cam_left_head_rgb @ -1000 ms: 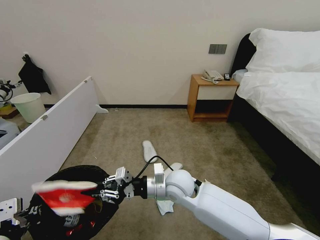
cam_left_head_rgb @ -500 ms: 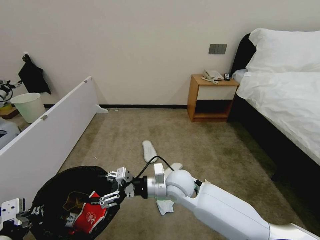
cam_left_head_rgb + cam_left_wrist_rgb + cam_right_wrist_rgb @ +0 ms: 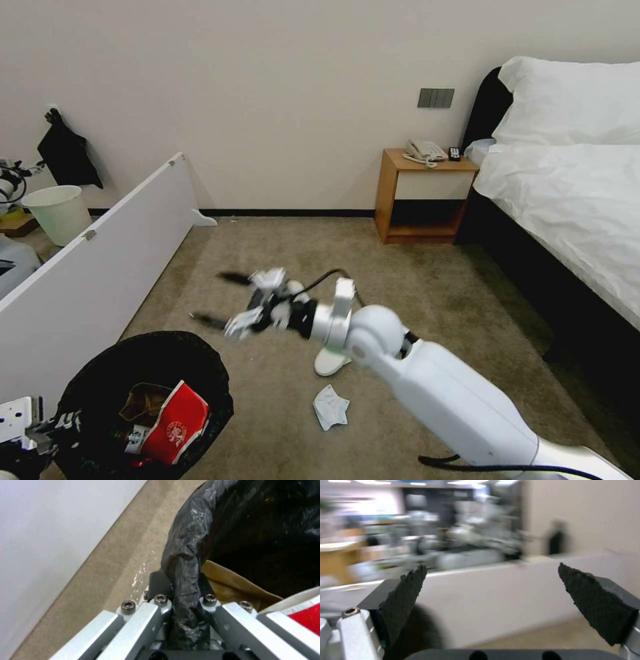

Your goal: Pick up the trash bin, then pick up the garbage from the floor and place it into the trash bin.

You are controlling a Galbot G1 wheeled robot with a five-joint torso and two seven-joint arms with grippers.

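Working the collect-and-drop cycle: a drop looks finished and another pickup is due. Carpeted floor point(image 3: 413, 287), largest item in view, carries leftover garbage. The trash bin point(image 3: 90, 373), black-lined, sits at the robot's near left; the left hand point(image 3: 186, 610) is clamped on its bagged rim. Inside lie the flattened red cup point(image 3: 175, 421) and a piece of brown cardboard point(image 3: 141, 398). Right hand point(image 3: 223, 300) hangs above the carpet beyond the bin, jaws wide apart, carrying nothing. White slipper point(image 3: 331, 361) lies partly under the right wrist; crumpled tissue point(image 3: 330, 407) lies just nearer the robot. Judgement: next move needs the open hand lowered over one of these, probably the tissue, then closed.
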